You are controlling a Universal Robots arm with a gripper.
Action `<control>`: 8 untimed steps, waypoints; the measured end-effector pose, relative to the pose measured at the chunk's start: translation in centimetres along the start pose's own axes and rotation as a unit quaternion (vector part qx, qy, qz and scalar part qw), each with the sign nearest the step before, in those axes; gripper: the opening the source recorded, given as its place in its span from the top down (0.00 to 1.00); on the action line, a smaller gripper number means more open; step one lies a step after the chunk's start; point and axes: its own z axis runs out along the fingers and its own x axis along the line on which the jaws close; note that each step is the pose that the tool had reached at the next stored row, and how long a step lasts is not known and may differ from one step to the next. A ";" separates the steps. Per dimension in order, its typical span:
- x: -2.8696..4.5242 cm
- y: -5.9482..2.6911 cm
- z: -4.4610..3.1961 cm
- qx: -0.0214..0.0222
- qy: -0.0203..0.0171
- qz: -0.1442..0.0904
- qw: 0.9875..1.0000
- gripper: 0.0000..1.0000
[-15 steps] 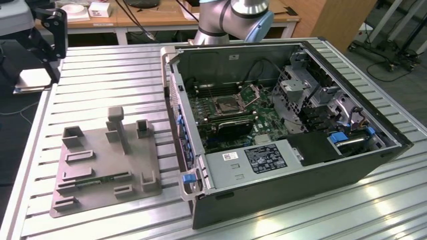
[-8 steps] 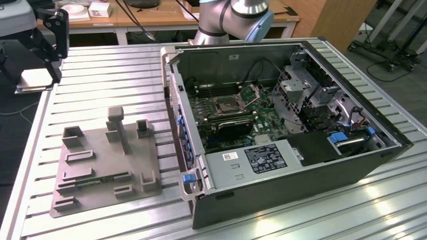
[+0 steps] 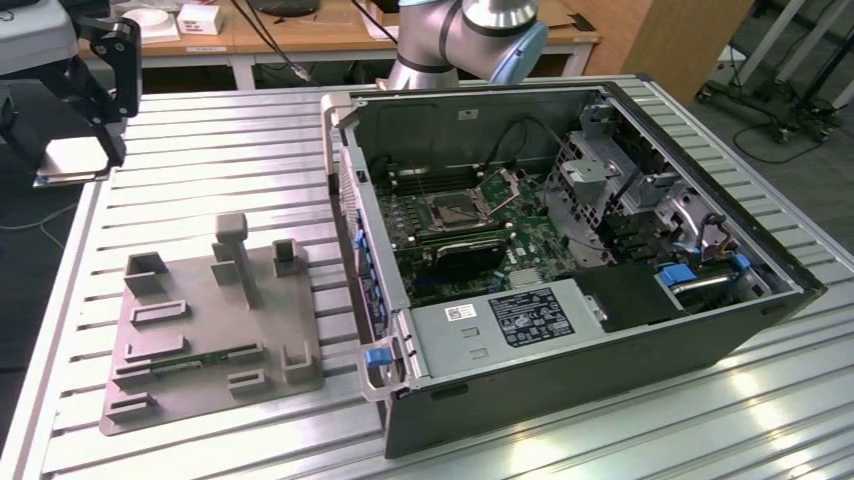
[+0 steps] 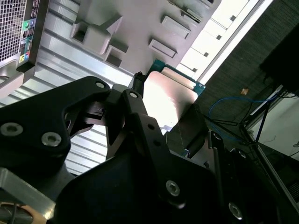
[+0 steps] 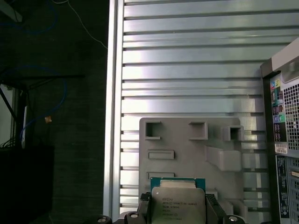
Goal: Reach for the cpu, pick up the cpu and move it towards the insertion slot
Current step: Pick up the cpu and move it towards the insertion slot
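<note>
Your gripper (image 3: 70,140) is clamping the cpu (image 5: 178,203) by its edges, holding it up above the slatted table (image 3: 214,150) near its edge. The grey tray (image 3: 267,330) is lying below the hand. The insertion slot (image 3: 454,210) is sitting well apart from it, inside the open computer case (image 3: 561,400).
</note>
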 end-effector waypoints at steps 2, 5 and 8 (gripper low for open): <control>-0.05 0.00 0.01 0.000 0.000 0.000 1.000 0.46; -0.11 0.00 0.01 0.000 0.000 0.000 1.000 0.46; -0.17 0.00 0.02 0.000 0.000 0.000 1.000 0.46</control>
